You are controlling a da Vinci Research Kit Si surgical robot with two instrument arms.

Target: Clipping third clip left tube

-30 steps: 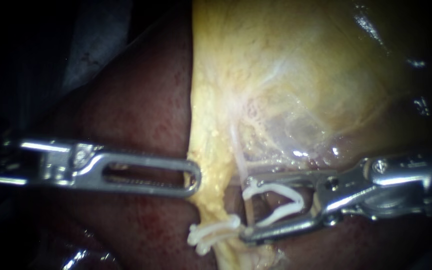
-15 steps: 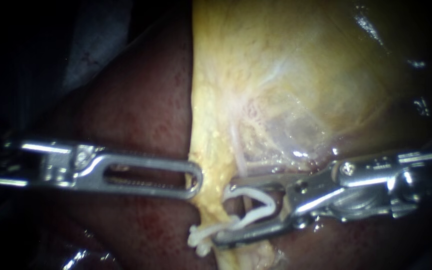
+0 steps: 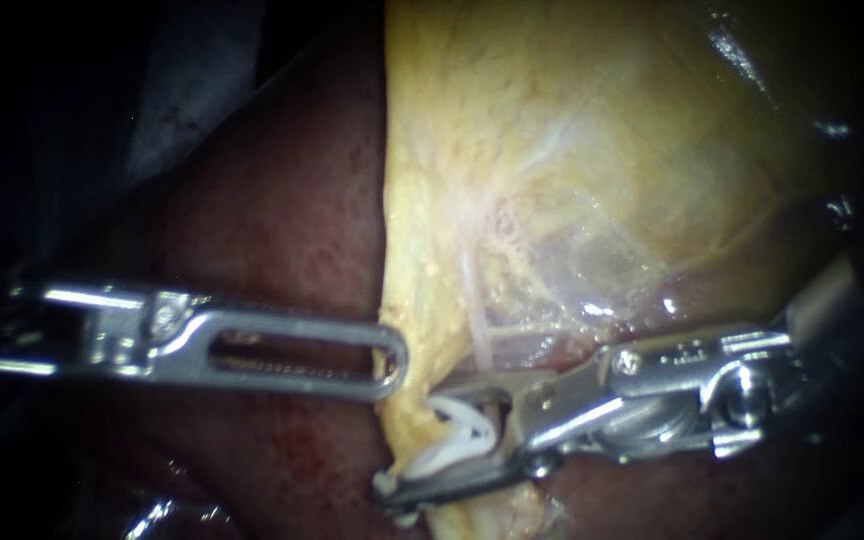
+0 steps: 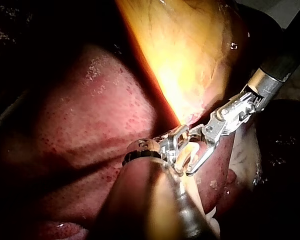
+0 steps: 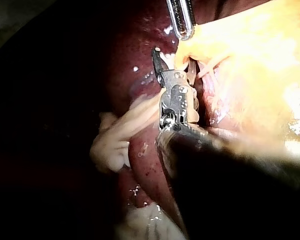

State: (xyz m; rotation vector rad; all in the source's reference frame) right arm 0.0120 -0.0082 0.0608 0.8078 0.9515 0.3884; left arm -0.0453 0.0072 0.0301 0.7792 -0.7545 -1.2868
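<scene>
The hand of my right instrument (image 3: 430,442) pinches a white clip (image 3: 462,432) between its two narrowed jaws. The left tube (image 3: 479,335) runs down to that clip, along the yellow tissue (image 3: 552,150). My left instrument (image 3: 392,365) touches the tissue's edge, over the liver (image 3: 282,200).

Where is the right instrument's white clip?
In the endoscope view the white clip sits low centre, between the jaws of the right instrument, against the yellow tissue, below the left instrument.

Bare liver (image 3: 282,230) is free below the left tool (image 3: 394,360); yellow tissue (image 3: 552,150) and a white clip (image 3: 457,435) hem the right tool (image 3: 409,447).
</scene>
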